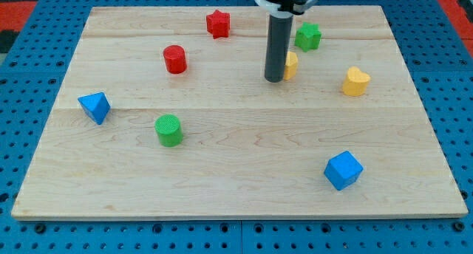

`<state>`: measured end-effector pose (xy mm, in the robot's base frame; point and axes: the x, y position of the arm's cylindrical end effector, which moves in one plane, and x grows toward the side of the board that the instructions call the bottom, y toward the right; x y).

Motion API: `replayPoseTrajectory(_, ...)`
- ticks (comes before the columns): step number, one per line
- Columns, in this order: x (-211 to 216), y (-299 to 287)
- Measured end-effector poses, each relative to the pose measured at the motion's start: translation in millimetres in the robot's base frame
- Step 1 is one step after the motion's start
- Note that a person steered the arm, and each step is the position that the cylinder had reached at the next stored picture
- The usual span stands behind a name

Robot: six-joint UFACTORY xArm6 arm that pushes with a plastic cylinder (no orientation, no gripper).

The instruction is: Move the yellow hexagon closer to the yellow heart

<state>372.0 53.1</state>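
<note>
The yellow hexagon point(292, 63) lies on the wooden board at upper middle right, partly hidden behind the dark rod. My tip point(274, 80) rests on the board just to the left of the hexagon, touching or almost touching it. The yellow heart point(356, 82) lies further to the view's right, slightly lower than the hexagon, about a hand's width from it.
A green star-like block point(308, 36) sits just above the hexagon. A red star point(218, 23) and a red cylinder point(175, 59) lie at upper left. A blue triangular block point(94, 106), a green cylinder point(168, 130) and a blue cube point(343, 170) lie lower down.
</note>
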Motion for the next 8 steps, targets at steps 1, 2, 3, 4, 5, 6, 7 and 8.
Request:
replayPoseTrajectory(1,-19,0)
replayPoseTrajectory(2,-28,0)
replayPoseTrajectory(3,-35,0)
replayPoseTrajectory(4,-42,-30)
replayPoseTrajectory(5,-53,6)
replayPoseTrajectory(6,-52,53)
replayPoseTrajectory(7,-52,66)
replayPoseTrajectory(8,-51,82)
